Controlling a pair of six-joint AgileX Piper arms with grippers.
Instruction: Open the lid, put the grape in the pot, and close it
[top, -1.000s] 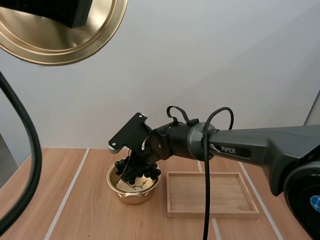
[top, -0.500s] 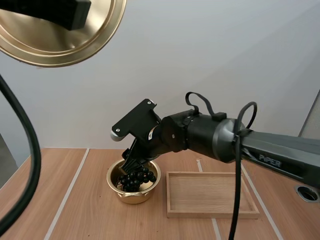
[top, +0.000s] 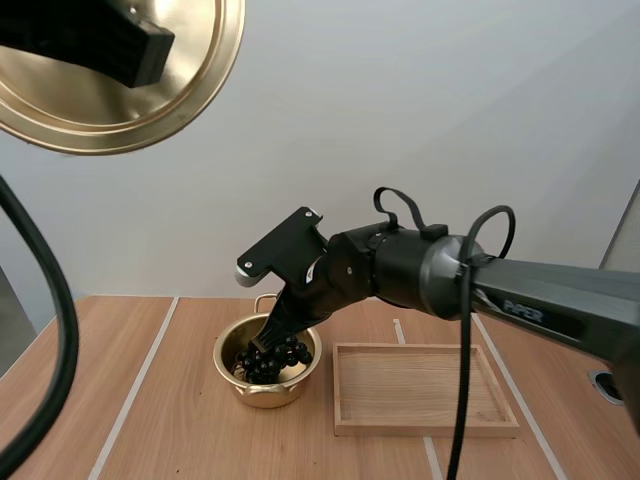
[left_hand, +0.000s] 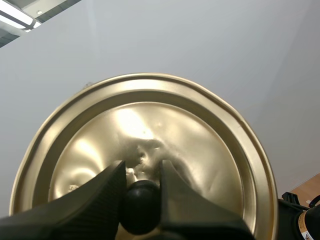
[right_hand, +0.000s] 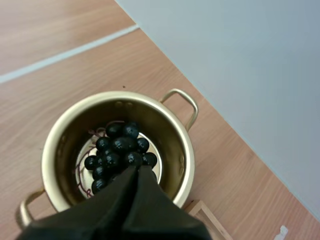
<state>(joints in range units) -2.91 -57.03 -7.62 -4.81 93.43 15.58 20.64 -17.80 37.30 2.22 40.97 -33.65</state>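
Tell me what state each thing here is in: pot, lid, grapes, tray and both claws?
Pot: open, upright on the table.
Lid: off, held up in the air by its knob.
Grapes: lying inside the pot.
Tray: flat on the table beside the pot.
Left gripper: shut on the lid's knob.
Right gripper: fingers together, tips at the grapes in the pot; whether they grip the bunch is unclear.

- The pot (top: 262, 395) is shiny gold inside and out.
- The lid (left_hand: 195, 135) is the same polished gold, its knob (left_hand: 141, 205) black.
- The grapes (right_hand: 120, 147) are glossy black.
- The tray (top: 430, 385) is pale, plain wood.
- The table (top: 185, 430) is warmer wood with thin white lines.
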